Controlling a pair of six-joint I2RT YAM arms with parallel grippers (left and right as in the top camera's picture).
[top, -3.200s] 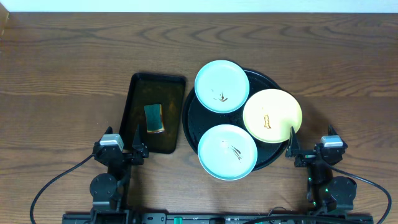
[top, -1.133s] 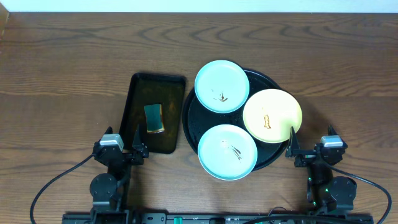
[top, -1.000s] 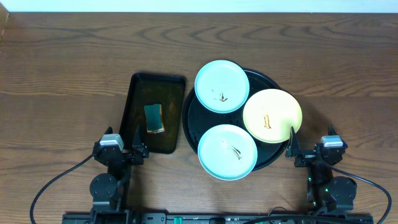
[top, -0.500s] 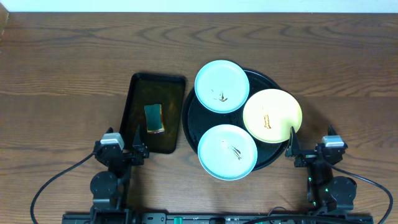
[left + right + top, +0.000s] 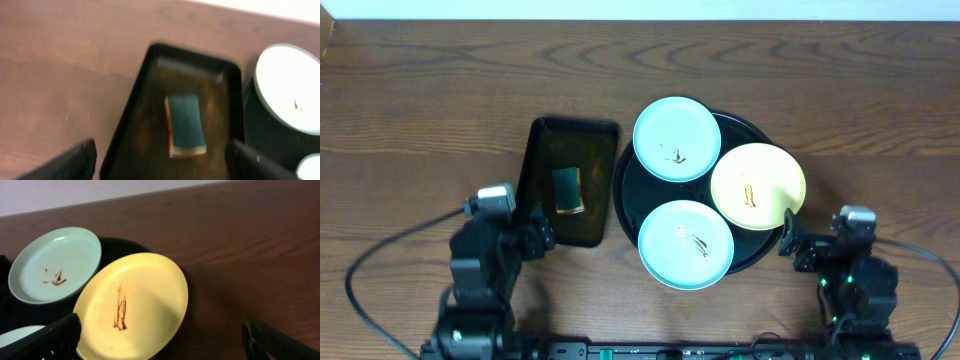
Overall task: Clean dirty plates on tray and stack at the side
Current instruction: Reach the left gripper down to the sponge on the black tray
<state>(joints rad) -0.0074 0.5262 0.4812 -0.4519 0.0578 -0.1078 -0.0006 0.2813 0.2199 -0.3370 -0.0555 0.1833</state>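
Overhead, right of centre, the round tray (image 5: 761,131) carries an upper mint plate (image 5: 677,139), a lower mint plate (image 5: 685,244) and a yellow plate (image 5: 758,186), all smeared. At the bottom edge, the left gripper (image 5: 538,236) and right gripper (image 5: 790,245) are spread wide, empty. Left of centre, a sponge (image 5: 568,190) lies in the rectangular tray (image 5: 542,150).

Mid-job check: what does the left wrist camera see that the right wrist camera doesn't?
Only the left wrist view shows the rectangular black tray with the green sponge lying in it. Only the right wrist view shows the yellow plate with its brown smear. Both show the far mint-blue plate, resting on the round black tray.
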